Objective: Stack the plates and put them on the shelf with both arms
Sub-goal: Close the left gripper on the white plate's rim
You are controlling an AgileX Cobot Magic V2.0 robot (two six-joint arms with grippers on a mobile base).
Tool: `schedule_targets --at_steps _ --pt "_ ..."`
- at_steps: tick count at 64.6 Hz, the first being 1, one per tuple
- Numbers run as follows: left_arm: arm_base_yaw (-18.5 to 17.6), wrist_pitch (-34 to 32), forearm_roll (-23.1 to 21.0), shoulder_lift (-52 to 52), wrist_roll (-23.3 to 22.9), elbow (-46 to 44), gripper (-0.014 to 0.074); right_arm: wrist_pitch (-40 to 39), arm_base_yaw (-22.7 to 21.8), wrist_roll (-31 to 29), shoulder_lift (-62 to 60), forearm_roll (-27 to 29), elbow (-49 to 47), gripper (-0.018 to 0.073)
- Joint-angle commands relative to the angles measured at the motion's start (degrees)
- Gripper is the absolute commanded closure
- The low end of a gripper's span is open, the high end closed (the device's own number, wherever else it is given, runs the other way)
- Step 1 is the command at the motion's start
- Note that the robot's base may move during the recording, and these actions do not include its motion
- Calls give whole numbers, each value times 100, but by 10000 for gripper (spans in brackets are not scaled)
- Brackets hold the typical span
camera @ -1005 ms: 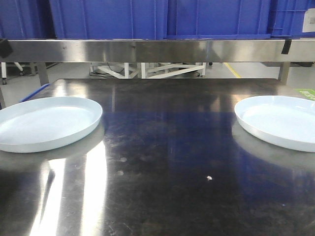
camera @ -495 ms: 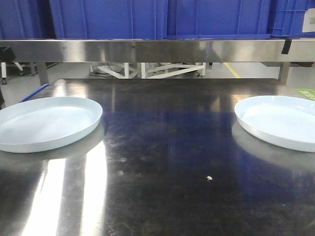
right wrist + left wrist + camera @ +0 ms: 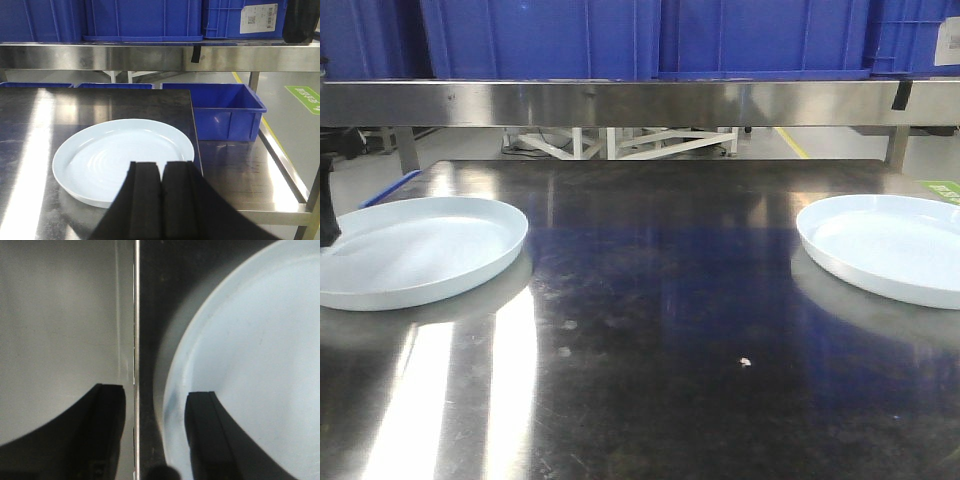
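Left plate at the table's left edge lies beneath the left claw, spread astride its rim; the right claw, pinched together, faces the right plate.

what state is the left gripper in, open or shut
Open: the left gripper shows its fingers apart, one over the plate, one outside its rim.

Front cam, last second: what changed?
The left hand came down at the front view's left edge to the rim of the left plate. It is open and grips nothing. The left plate and the right plate have not shifted on the table.
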Motion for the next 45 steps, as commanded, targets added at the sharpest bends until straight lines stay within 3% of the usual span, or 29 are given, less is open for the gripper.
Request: schedule_targets --at_steps 1,31,45 --pt "-56 -85 -109 -234 -71 -182 234 -493 -29 -18 -102 -46 12 504" --pt "-56 -20 -86 -220 -71 -182 239 -493 -29 -18 -102 -46 12 504" --pt "-56 54 -65 -158 -71 -182 378 -493 -29 -18 -102 -46 12 504"
